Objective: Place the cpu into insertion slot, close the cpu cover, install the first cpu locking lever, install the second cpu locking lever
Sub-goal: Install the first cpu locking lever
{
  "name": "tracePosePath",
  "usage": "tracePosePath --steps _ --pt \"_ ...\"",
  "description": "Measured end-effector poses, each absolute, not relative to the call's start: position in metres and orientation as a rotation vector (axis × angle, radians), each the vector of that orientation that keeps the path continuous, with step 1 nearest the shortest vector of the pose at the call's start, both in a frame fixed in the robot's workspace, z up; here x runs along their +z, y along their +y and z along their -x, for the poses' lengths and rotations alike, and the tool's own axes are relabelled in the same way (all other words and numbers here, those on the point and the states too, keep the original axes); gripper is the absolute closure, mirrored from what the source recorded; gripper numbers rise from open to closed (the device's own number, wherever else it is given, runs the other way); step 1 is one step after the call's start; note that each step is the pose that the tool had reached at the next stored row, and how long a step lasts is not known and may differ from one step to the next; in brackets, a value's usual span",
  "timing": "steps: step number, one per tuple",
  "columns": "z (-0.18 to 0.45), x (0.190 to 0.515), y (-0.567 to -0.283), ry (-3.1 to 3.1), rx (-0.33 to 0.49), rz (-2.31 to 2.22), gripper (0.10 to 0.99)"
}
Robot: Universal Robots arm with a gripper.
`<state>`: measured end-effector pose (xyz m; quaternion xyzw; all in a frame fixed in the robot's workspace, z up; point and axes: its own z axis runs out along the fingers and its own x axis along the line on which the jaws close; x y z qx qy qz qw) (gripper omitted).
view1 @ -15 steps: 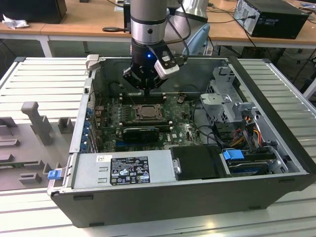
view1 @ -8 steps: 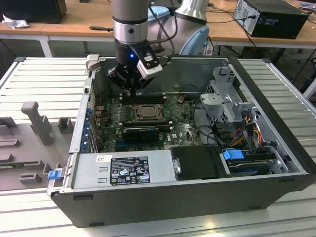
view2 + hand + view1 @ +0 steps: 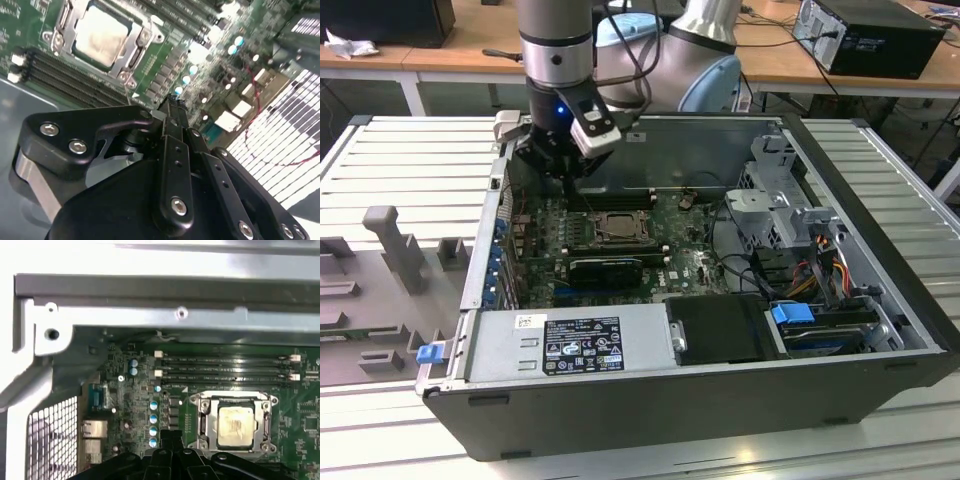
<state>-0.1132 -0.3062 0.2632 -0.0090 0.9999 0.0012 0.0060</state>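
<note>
- Slatted metal tabletop [image 3: 400,150] is seen beneath an open computer case [image 3: 670,410], with wooden desks [image 3: 420,55] behind it.
- Risk, as a judgement: the closed fingertips could be driven into small board parts or the memory slots [image 3: 225,367] if the arm is lowered off line, since little free room is left near the socket.
- Risk, as a judgement: the cpu cover [image 3: 232,401] could be scraped or lifted if it is caught by the fingertips, and the chip beneath could be disturbed.
- Whether either locking lever is latched cannot be told, so the cover may not be held down firmly.
- Gripper [image 3: 172,106]: the fingers are seen pressed together with nothing between them, and nothing is touched. It is held above the green circuit board [image 3: 690,265], near the case's rear wall and beside the socket.
- Cpu [image 3: 100,35]: it is seen lying flat in the insertion slot [image 3: 592,232], its pale metal top showing through the cover's window.
- Cover: it is seen lowered flat around the chip.
- Memory slots are seen just beside the socket, between it and the rear wall.
</note>
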Motion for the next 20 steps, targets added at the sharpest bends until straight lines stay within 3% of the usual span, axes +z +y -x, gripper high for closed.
tracePosePath --steps 7,20 --pt "0.116 0.259 -0.286 3.13 0.004 0.028 0.98" --pt "0.094 0.258 -0.285 3.129 0.004 0.028 0.98"
